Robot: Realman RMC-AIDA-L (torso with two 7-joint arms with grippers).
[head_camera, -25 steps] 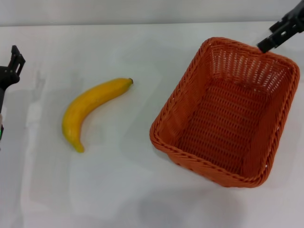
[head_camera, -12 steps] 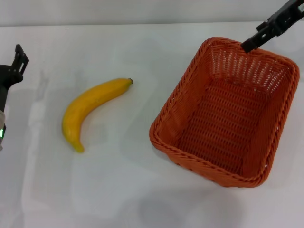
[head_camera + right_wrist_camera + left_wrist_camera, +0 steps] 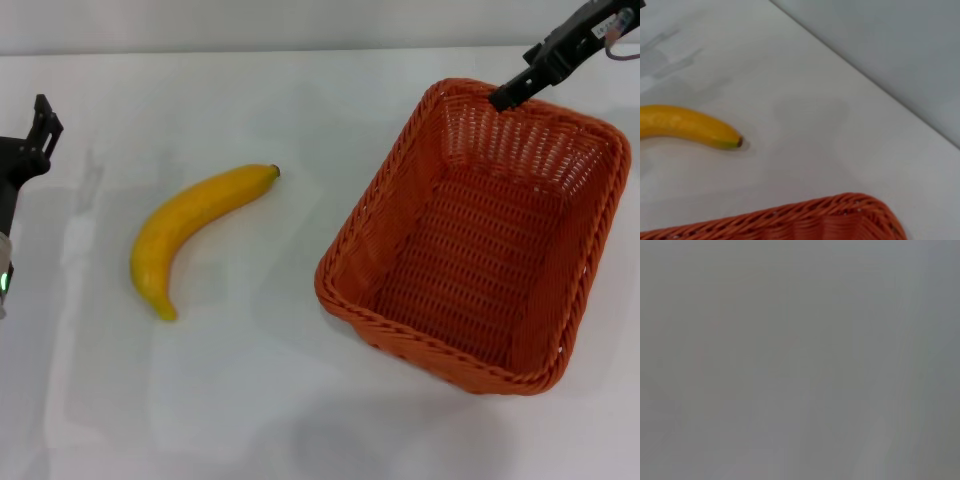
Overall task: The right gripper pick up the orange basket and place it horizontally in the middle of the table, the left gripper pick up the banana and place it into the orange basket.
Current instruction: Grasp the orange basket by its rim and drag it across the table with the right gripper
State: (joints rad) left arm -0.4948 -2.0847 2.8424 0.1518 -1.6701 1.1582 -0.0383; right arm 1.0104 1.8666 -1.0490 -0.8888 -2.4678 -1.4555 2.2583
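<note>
**Orange basket not yet gripped, banana waiting**

Orange wicker fills the table's right side: the basket (image 3: 480, 235) sits at an angle on the table (image 3: 300, 400), not yet gripped as far as I can see. The right gripper (image 3: 505, 95) hovers at the basket's far rim, slim black tip just over the braid; whether its fingers are spread or pressed together, I cannot tell. Over on the left, the banana (image 3: 190, 225) lies bare on the white top, well apart from the basket. The left gripper (image 3: 35, 125) hangs at the far left edge, idle, finger state unreadable too. By my reckoning nothing is done: basket grasp, turn and centring come first, then the banana.
</note>
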